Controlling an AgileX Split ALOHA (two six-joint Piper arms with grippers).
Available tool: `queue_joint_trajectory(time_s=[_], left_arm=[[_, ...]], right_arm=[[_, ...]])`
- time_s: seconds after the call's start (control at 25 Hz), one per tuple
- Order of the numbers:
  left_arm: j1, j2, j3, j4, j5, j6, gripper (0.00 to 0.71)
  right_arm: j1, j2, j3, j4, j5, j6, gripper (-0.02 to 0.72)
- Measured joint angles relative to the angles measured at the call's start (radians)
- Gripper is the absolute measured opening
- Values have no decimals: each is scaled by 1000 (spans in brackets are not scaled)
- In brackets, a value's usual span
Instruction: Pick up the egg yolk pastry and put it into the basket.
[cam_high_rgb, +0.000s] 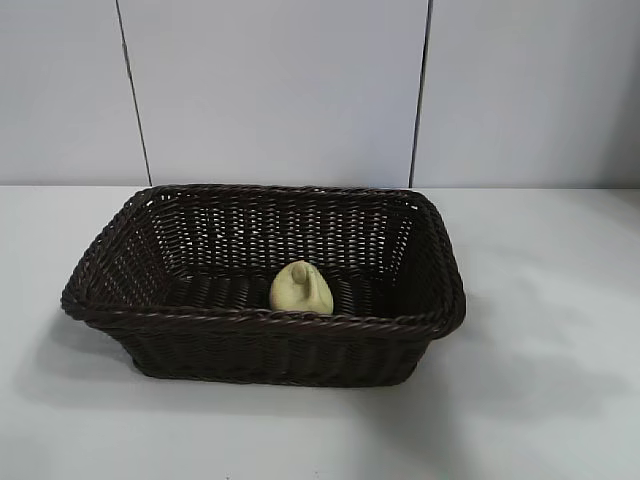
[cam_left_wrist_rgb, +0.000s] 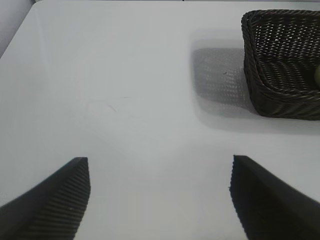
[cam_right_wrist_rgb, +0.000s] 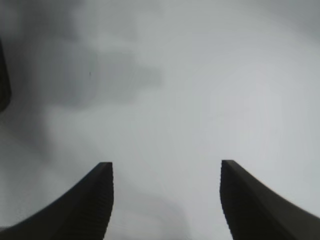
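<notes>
The pale yellow egg yolk pastry (cam_high_rgb: 300, 289) lies inside the dark brown wicker basket (cam_high_rgb: 110, 270), near its front wall. The basket stands in the middle of the white table. Neither arm shows in the exterior view. In the left wrist view my left gripper (cam_left_wrist_rgb: 160, 167) is open and empty over bare table, with the basket (cam_left_wrist_rgb: 270, 75) off to one side and a sliver of the pastry (cam_left_wrist_rgb: 317, 75) at the frame edge. In the right wrist view my right gripper (cam_right_wrist_rgb: 166, 170) is open and empty over bare table.
The white table (cam_high_rgb: 540, 400) stretches around the basket on all sides. A pale panelled wall (cam_high_rgb: 300, 90) stands behind the table. A dark edge (cam_right_wrist_rgb: 4, 80) shows at the side of the right wrist view.
</notes>
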Motion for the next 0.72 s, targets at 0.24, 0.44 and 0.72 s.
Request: queue_joint_trajectory(time_s=[0.24,0.44,0.72], left_arm=[[0,0,0,0,0,0,562],[0,0,0,0,0,0,562],[0,0,0,0,-1,0,562]], right_arm=[[70,-294,267,5,1,-3,453],[70,-530,432,6,-94,-13,453],[70,-792,548,6,-157,-37,453]])
